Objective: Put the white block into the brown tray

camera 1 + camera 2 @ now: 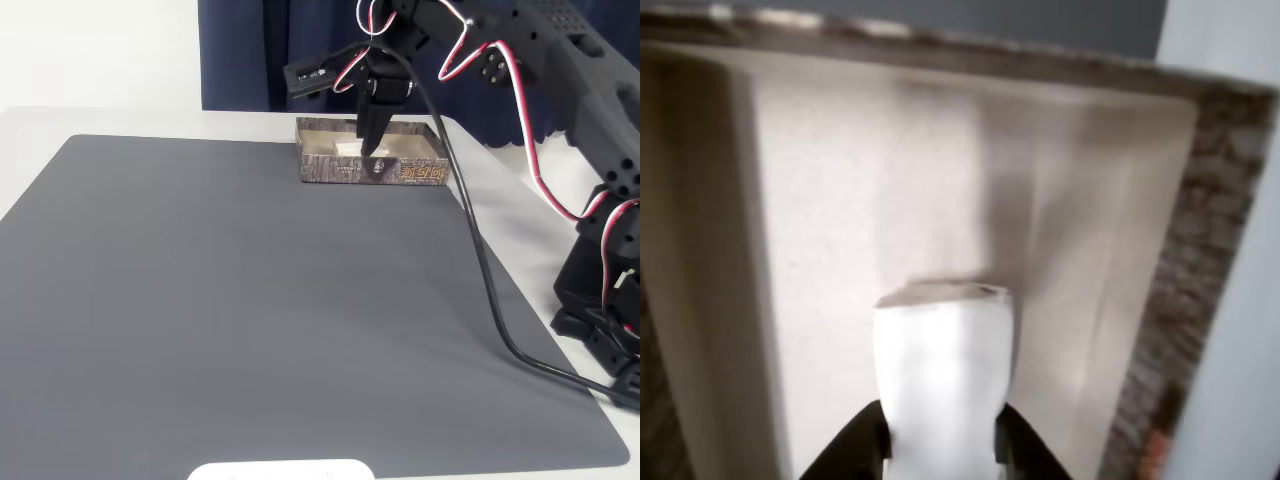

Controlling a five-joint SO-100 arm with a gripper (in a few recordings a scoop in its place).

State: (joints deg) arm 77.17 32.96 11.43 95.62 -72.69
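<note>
In the fixed view your hand [376, 148] dips into the brown tray [370, 170] near the tabletop's far edge, and the fingers and front wall hide most of the white block [347, 148]. In the wrist view the block [943, 385] is clamped between your two dark fingers [862, 447], its lower end cut off by the frame. Its long axis runs up toward the tray's [1200, 250] short end wall, above the cream floor; whether it touches is unclear.
</note>
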